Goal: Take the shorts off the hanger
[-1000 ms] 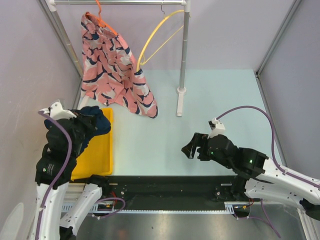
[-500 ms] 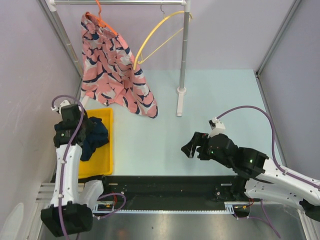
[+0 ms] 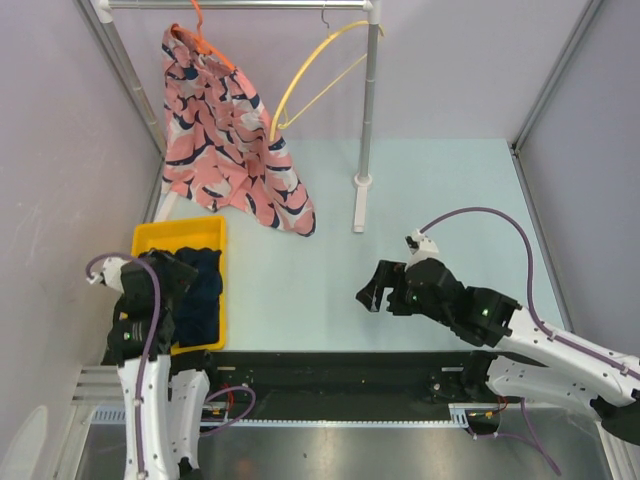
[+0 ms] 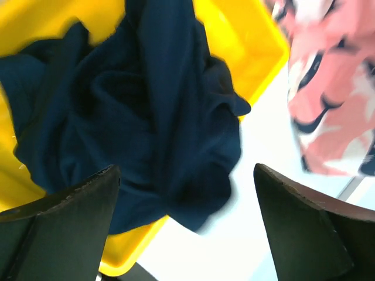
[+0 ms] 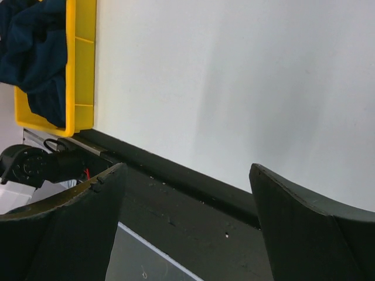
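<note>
The salmon-pink printed shorts (image 3: 218, 140) hang from an orange hanger (image 3: 205, 40) on the rail at the far left; their hem shows in the left wrist view (image 4: 328, 88). The dark navy shorts (image 3: 200, 290) lie bunched in the yellow bin (image 3: 165, 238); they also show in the left wrist view (image 4: 146, 117) and the right wrist view (image 5: 35, 47). My left gripper (image 3: 168, 290) is open and empty just above the bin's near end, as the left wrist view (image 4: 187, 234) shows. My right gripper (image 3: 375, 290) is open and empty over the table's near edge, as the right wrist view (image 5: 187, 222) shows.
An empty yellow hanger (image 3: 310, 75) hangs tilted from the rail beside the rack's upright post (image 3: 368, 120), whose foot (image 3: 360, 205) rests on the pale table. Grey walls close in left and right. A black rail (image 3: 330, 365) runs along the near edge.
My left arm has drawn back toward the near edge and let go of the navy shorts, which now lie in the yellow bin. My right gripper has shifted slightly left.
</note>
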You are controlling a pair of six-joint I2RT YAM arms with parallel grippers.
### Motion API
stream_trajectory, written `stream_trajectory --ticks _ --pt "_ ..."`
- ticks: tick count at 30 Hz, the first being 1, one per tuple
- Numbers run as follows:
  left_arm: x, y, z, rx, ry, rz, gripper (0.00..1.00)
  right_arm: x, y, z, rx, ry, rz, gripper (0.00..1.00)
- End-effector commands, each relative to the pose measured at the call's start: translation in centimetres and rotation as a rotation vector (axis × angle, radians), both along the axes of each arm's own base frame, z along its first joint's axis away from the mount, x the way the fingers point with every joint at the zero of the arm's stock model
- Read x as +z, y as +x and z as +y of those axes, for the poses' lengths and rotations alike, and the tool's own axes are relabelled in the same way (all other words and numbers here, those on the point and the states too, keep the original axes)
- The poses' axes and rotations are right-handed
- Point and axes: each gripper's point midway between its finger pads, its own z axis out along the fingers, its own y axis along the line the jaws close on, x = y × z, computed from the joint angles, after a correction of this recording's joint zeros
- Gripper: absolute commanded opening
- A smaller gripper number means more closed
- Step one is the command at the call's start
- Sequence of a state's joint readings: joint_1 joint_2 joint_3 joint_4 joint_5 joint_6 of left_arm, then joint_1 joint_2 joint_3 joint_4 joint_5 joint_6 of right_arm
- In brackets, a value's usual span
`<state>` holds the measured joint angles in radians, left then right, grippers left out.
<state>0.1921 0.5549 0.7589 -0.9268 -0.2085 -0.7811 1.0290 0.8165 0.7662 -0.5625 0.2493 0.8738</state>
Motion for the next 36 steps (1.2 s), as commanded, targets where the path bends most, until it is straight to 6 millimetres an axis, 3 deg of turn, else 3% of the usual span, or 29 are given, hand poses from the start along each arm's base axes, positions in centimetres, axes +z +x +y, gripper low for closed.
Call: stream_trajectory --ticks 1,6,9,10,11,13,14,16,19,26,27,30,34,36 --pt "3.3 -2.1 2.2 0.171 0.061 -0.106 1.0 0.9 0.3 1.0 0.044 0.047 -0.015 0.9" --pt "6.0 -1.8 1.8 0.136 0.06 -0.162 1.0 1.1 0.2 1.1 0.047 0.063 -0.006 0.9" --pt "6.2 0.3 -1.6 -0.073 -0.015 -0.216 1.0 1.0 0.0 1.4 0.061 0.067 0.001 0.9" --pt "5.4 0.7 -2.8 -0.149 -0.038 -0.21 1.0 0.9 0.0 1.6 0.069 0.065 0.002 0.9" --pt "6.0 1.5 -5.9 -0.312 -0.122 -0.262 1.0 1.0 -0.2 2.1 0.092 0.07 -0.003 0.9" --pt "5.1 1.6 -8.8 -0.476 -0.202 -0.28 0.99 1.1 -0.3 2.7 0.119 0.075 -0.011 0.9" --pt "5.7 1.3 -11.2 -0.609 -0.269 -0.322 0.96 1.6 -0.3 3.3 0.139 0.092 -0.031 0.9" --pt "4.8 0.8 -12.7 -0.673 -0.309 -0.321 0.95 2.3 -0.4 4.2 0.166 0.113 -0.052 0.91" --pt "4.3 0.3 -14.1 -0.748 -0.316 -0.343 0.95 4.3 -0.1 6.0 0.207 0.143 -0.112 0.91" --pt "4.7 -1.1 -18.5 -0.944 -0.376 -0.398 0.99 11.6 3.4 10.9 0.262 0.15 -0.309 0.91" --pt "4.7 -1.3 -18.9 -0.956 -0.385 -0.398 0.98 13.3 4.3 12.0 0.261 0.153 -0.339 0.91" --pt "4.3 -2.4 -20.4 -1.021 -0.401 -0.38 0.99 15.8 6.5 13.1 0.255 0.139 -0.405 0.9" --pt "2.6 -4.0 -21.6 -1.093 -0.405 -0.304 0.99 21.1 10.0 15.6 0.255 0.139 -0.532 0.89" --pt "1.9 -4.6 -21.9 -1.122 -0.409 -0.295 0.99 22.6 11.8 16.1 0.244 0.079 -0.589 0.89"
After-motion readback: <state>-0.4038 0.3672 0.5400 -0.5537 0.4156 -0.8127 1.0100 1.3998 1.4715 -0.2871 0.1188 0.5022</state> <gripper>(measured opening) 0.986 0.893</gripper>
